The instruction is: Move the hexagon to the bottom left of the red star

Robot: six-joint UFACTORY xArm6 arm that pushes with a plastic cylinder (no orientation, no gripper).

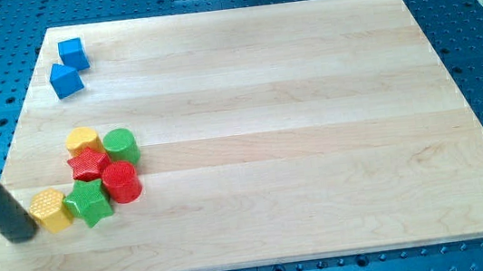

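Observation:
A yellow hexagon lies near the board's left edge, touching a green star on its right. The red star sits up and to the right of the hexagon, in a tight cluster. My tip rests on the board just left of the yellow hexagon, touching or almost touching it. The dark rod rises from it to the view's upper left.
Around the red star are a yellow block, a green cylinder and a red cylinder. Two blue blocks lie at the top left. The wooden board has its left edge close to my tip.

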